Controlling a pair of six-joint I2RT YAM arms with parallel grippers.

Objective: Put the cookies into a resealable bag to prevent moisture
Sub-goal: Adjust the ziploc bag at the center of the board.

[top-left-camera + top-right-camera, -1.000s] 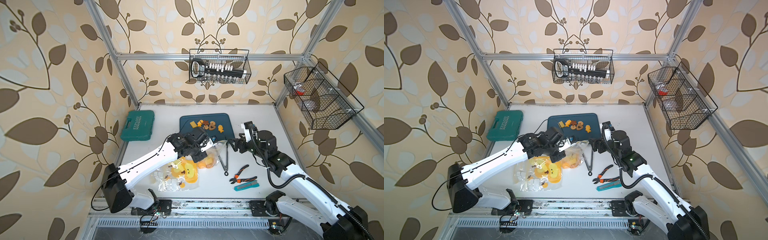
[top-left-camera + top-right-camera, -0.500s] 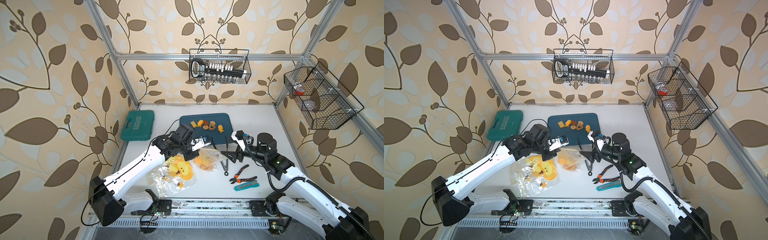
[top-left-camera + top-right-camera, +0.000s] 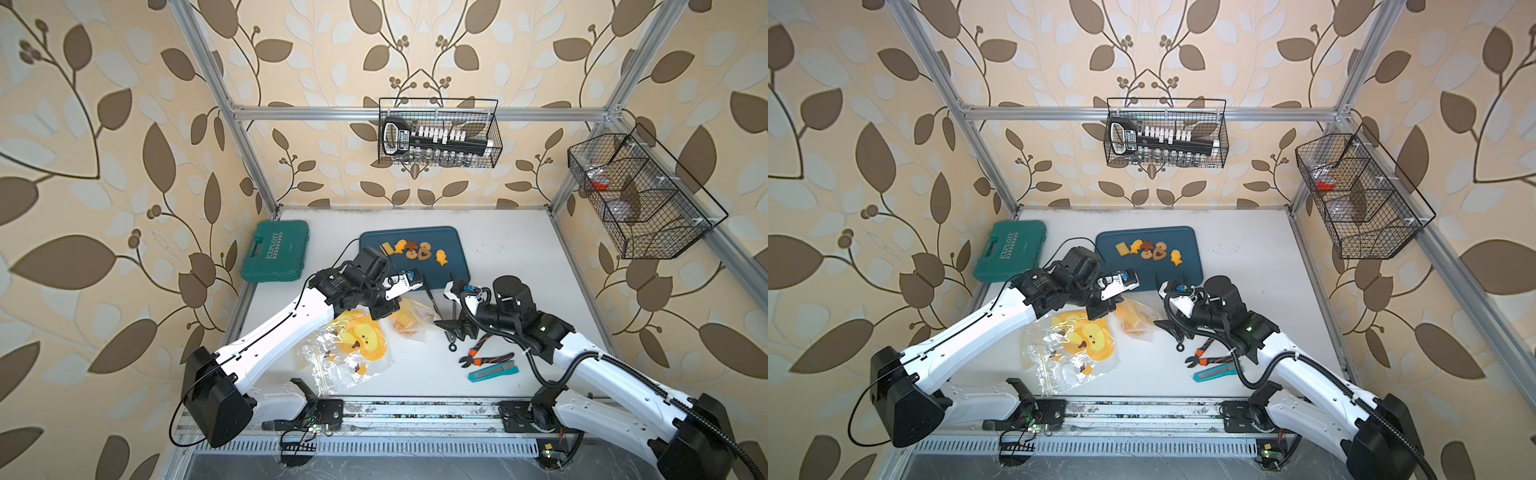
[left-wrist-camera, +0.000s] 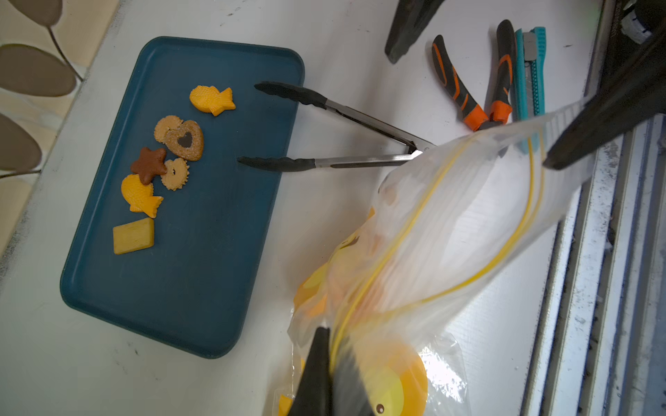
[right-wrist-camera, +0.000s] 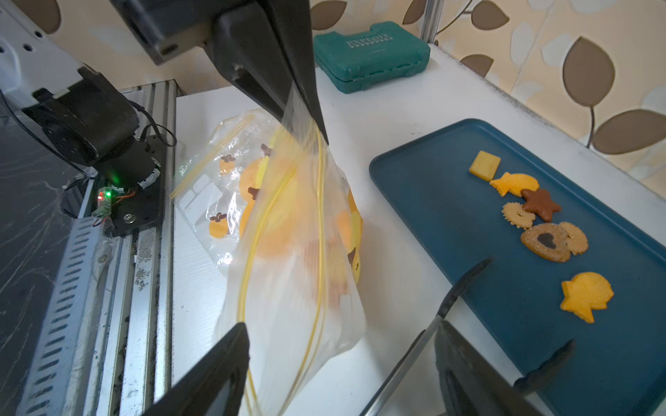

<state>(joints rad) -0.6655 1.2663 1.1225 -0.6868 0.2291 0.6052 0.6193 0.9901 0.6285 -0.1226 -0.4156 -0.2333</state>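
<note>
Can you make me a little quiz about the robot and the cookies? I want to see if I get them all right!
1. True or false: the left end effector is pinching the clear bag.
2. Where do the black tips of the tongs lie?
A. on the blue tray
B. in the wire basket
C. on the green case
3. Count the cookies lying on the tray. How many are there?

Key: 1 true; 2 A; 3 seven.
</note>
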